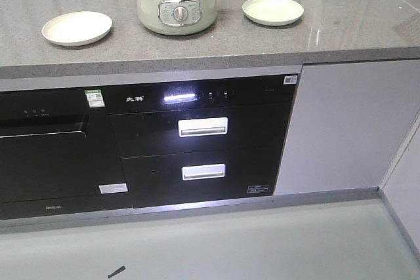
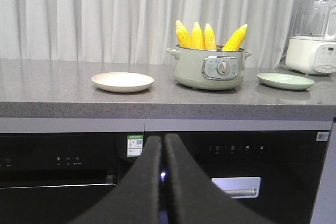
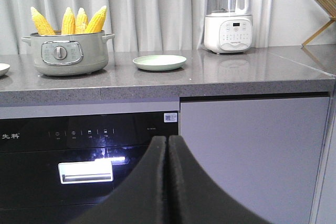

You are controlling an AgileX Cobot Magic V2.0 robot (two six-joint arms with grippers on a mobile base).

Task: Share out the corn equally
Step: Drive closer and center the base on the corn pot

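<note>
Four cobs of corn (image 2: 210,36) stand upright in the pot (image 2: 189,72), tips upward. Three are grouped toward the left and centre; the fourth leans outward to the right. All cobs rise above the rim.

The pot is pale green, with side handles and a round dial panel on its front wall. It stands on the grey stone countertop (image 1: 328,31), about midway from front to back in the exterior front-facing view.

A cream plate (image 1: 77,27) lies on the countertop to the left of the pot in that view. A pale green plate (image 1: 273,10) lies to its right. Both plates are apart from the pot and neither carries corn.

A white blender-type appliance (image 3: 229,14) with a clear jug stands further right on the countertop, beyond the green plate. A wooden rack (image 3: 320,3) is partly in view at the far right edge. Pale curtains (image 2: 79,14) hang behind the countertop.

Below the countertop:
- a black two-drawer unit (image 1: 203,126) with two pale handles, directly under the pot
- a black built-in appliance (image 1: 52,155) to its left
- a grey cabinet door (image 1: 341,122) to its right

A small dark object (image 1: 116,271) lies on the floor.

The left gripper (image 2: 161,145) sits below countertop level, facing the drawer fronts. Its jaws are pressed together and hold nothing. The right gripper (image 3: 167,142) is at a similar height, jaws likewise closed on nothing
</note>
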